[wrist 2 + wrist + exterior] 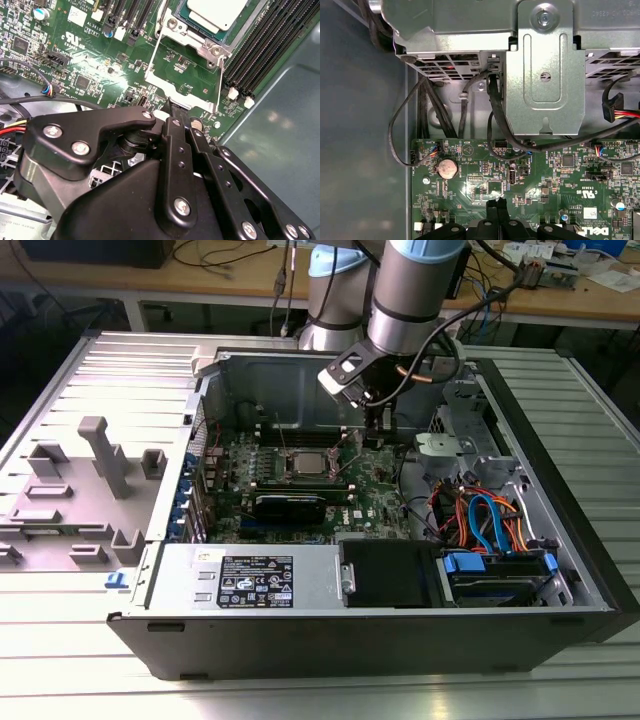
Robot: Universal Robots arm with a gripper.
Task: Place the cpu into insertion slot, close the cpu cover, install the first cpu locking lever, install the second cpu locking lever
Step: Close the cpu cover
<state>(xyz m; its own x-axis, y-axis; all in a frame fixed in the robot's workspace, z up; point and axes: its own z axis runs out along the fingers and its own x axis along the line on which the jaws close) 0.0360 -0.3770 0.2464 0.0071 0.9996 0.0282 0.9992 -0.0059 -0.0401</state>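
Silver-grey cpu [215, 12] sits in the insertion slot [200, 47]. The cpu cover [195, 102] stands open (my gripper [168, 104], fingers pressed together, meets its edge).

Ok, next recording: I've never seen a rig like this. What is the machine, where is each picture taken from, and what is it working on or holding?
The machine is a single robot arm reaching into an open computer case that lies on a table. The exterior view is taken from a camera off the arm. Both wrist views come from cameras riding on the arm, looking past its black gripper at the green circuit board. The cpu, a silver-topped chip, sits in the insertion slot. The cpu cover, a thin metal frame, is swung open beside it, and the board shows through its cut-out. The gripper's fingers are shut, with the tips close to the cover's free edge. It holds nothing that I can see.
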